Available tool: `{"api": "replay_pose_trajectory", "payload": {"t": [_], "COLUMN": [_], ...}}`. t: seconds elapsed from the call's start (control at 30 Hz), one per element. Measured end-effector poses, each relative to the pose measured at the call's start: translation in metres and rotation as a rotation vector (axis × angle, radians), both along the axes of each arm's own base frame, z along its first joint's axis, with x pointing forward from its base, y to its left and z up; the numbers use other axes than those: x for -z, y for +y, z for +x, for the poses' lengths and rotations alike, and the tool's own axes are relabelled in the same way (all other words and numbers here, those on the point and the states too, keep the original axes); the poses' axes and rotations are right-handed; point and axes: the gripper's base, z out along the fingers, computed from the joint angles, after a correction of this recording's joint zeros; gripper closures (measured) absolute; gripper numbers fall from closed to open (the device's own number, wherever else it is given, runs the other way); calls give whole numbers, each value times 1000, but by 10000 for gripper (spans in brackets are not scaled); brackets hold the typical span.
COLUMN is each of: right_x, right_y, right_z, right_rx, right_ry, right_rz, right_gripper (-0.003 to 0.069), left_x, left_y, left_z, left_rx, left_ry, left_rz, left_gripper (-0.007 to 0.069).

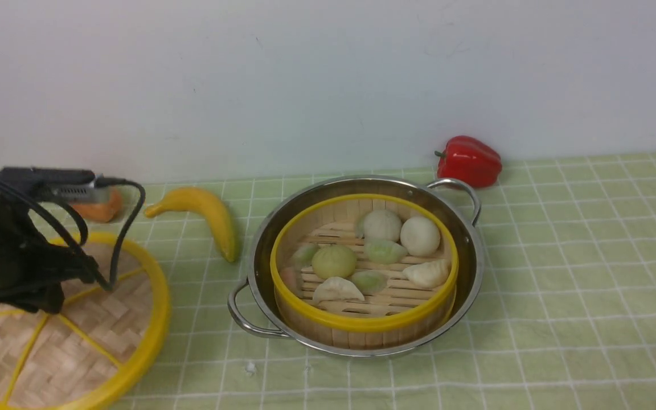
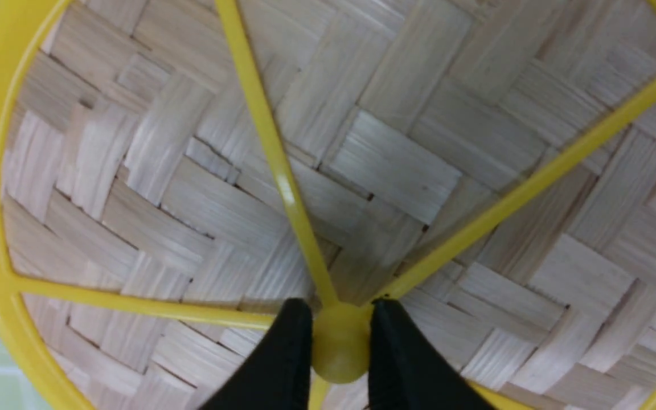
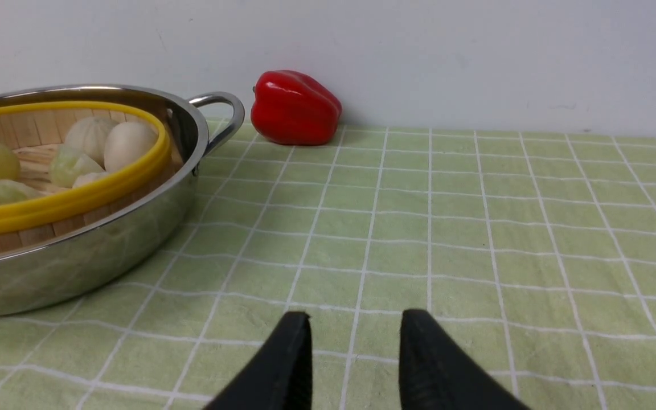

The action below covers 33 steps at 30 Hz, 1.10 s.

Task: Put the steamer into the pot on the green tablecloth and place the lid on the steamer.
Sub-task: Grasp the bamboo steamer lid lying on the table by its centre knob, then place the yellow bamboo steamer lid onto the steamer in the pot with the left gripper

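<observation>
The steamer [image 1: 362,324], a bamboo basket with a yellow rim holding pale and green dumplings and buns, sits inside the steel pot [image 1: 472,250] on the green tablecloth [image 1: 578,273]. The lid [image 1: 83,341], a woven disc with yellow spokes, is held up off the table at the front left. My left gripper [image 2: 340,319] is shut on the lid's yellow hub [image 2: 339,350], and in the front view the arm [image 1: 3,256] covers that hub. My right gripper [image 3: 355,324] is open well above the cloth, right of the pot [image 3: 77,267], with nothing between its fingers. It does not show in the front view.
A red bell pepper [image 1: 469,160] lies against the back wall behind the pot's right handle [image 1: 464,191]. A yellow banana [image 1: 205,213] lies left of the pot, with an orange object [image 1: 100,209] beyond it. The white wall closes the far side.
</observation>
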Motion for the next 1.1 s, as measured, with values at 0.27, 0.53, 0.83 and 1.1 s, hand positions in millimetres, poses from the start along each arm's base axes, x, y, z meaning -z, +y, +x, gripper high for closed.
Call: {"api": "replay_pose_trajectory", "payload": {"t": [0.27, 0.53, 0.83, 1.1], "right_x": [0, 0, 0, 0], "right_y": [0, 0, 0, 0], "right_z": [0, 0, 0, 0], "right_rx": [0, 0, 0, 0], "right_ry": [0, 0, 0, 0], "right_rz": [0, 0, 0, -3], "right_gripper": [419, 419, 419, 419], "left_x": [-68, -98, -73, -47], "left_y": [-26, -109, -203, -245], "left_z": [0, 11, 38, 66], "left_rx": [264, 683, 948, 1009], "left_ry": [-158, -256, -220, -194], "left_rz": [-79, -80, -42, -11], "left_gripper": [505, 505, 505, 505]}}
